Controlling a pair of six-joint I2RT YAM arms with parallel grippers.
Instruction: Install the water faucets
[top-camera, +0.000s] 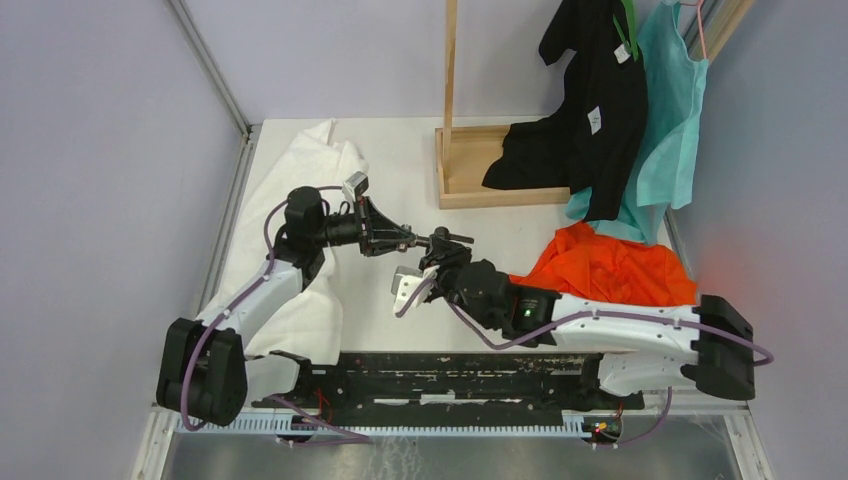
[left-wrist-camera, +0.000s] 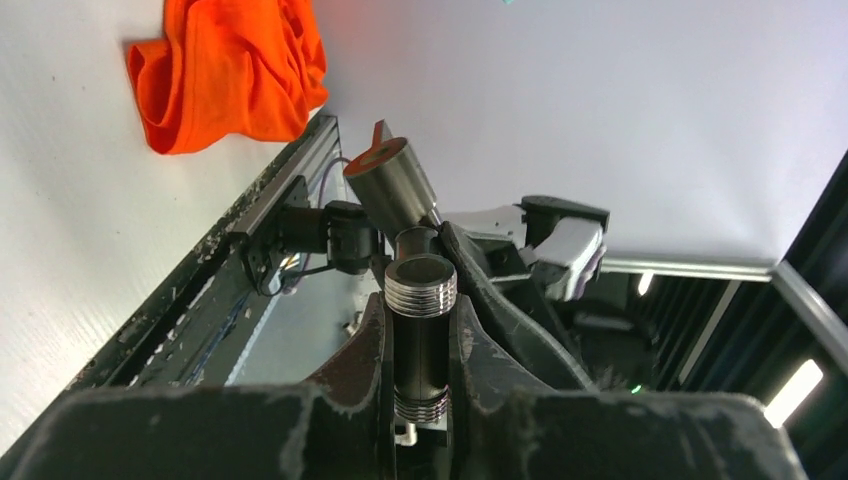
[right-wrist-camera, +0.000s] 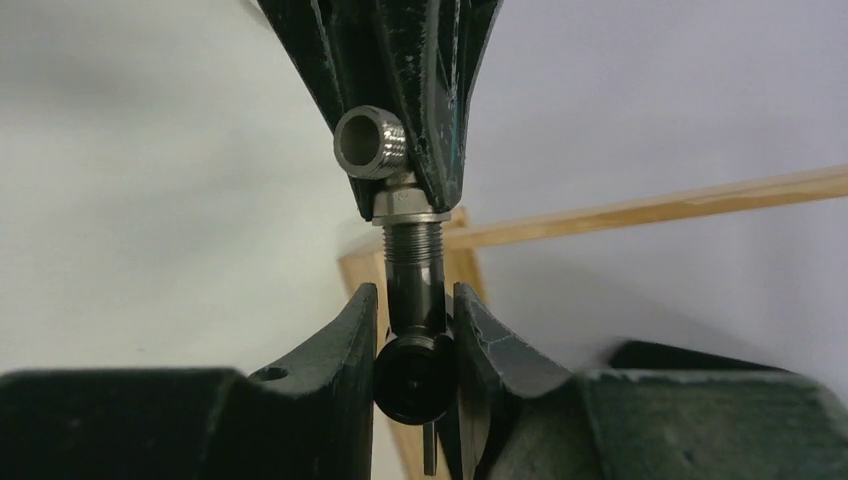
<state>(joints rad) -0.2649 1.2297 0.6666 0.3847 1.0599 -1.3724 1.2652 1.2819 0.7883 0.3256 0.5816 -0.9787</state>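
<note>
Two claws meet mid-frame above desk (top-camera: 400, 160): left claw (left-wrist-camera: 420, 300) grips body (right-wrist-camera: 372, 145), right claw (top-camera: 438, 258) grips stem (right-wrist-camera: 412, 265). Stem axis runs vertical in right-wrist view, in line w/ body's port, touching it.

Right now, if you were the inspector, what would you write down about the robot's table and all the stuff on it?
Surface: white table, both arms meeting over its middle.
Job's things: threaded faucet piece and dark faucet piece held end to end off the table; joined or not, cannot tell.
Clutter: white cloth on the left, orange cloth on the right, wooden stand at the back, black garment and teal garment hanging above it.
Grippers: left gripper shut on the threaded faucet piece; right gripper shut on the dark faucet piece.
Cables: purple cables along both arms; no snag seen.
Surroundings: pale walls.
</note>
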